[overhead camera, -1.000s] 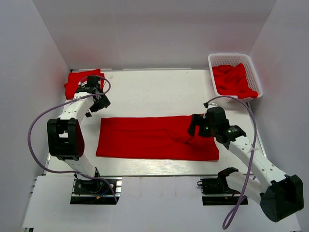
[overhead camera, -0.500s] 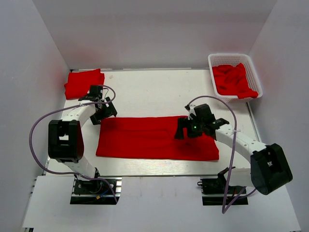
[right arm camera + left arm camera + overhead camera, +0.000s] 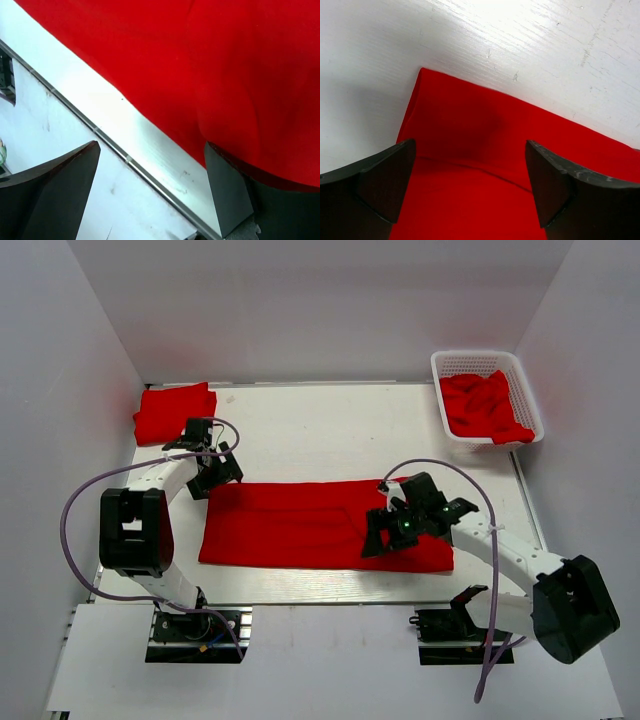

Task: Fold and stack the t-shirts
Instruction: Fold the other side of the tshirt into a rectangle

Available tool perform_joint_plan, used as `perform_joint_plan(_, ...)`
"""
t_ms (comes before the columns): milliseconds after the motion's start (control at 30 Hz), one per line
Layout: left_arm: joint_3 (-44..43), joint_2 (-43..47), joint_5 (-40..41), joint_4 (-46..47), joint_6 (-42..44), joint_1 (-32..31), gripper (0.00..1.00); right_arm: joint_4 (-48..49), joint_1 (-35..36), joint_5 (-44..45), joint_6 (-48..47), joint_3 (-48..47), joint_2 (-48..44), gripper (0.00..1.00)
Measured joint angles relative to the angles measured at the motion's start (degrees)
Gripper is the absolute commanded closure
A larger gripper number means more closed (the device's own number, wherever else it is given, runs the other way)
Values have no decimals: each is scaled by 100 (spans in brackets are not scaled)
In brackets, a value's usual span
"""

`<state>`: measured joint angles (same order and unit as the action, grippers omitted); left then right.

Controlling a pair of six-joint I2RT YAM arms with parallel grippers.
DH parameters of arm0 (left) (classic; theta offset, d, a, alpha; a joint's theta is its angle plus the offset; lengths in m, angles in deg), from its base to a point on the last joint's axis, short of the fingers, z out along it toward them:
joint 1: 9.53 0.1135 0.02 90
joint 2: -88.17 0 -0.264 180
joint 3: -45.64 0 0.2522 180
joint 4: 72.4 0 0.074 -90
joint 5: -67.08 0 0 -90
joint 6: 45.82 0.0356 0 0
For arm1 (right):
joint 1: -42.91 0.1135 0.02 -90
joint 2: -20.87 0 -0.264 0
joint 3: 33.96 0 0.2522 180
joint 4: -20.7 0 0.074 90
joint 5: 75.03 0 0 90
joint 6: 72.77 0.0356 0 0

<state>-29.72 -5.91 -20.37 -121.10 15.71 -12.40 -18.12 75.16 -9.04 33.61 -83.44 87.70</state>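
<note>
Top external: flat t-shirt (image 3: 300, 525) lying beneath two open-jawed grippers.
Gaping left gripper (image 3: 222, 472) over its far left corner, gaping right gripper (image 3: 378, 535) over its near edge; folded t-shirt (image 3: 172, 410) beyond left gripper, basket (image 3: 478, 360) beyond right gripper.

White left arm (image 3: 165, 472), white right arm (image 3: 505, 546), black joints, dark wedge fingers (image 3: 380, 182), looping purple cables (image 3: 64, 515), black bases (image 3: 200, 625)

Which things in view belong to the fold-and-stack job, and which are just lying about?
Job in hand:
long red t-shirt, part-folded, mid-table
folded red t-shirt, far left corner
crumpled red t-shirts, far right corner

Lying about:
white lattice basket, only a container for the crumpled ones
</note>
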Motion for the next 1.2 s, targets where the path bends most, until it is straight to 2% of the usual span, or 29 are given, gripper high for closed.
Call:
perform_joint_plan(133,0,0,0,0,0,0,0,-212,13,201,-24,-380,-11,10)
perform_joint_plan(367,0,0,0,-24,0,2,0,33,13,654,109,-649,-31,10)
perform_joint_plan(733,0,0,2,-70,0,0,0,560,129,710,365,81,444,10)
perform_joint_plan(1033,-7,0,42,-107,0,0,0,977,437,-35,374,466,525,10)
perform_joint_plan(1200,-24,0,87,-179,0,2,0,903,531,-11,339,343,579,10)
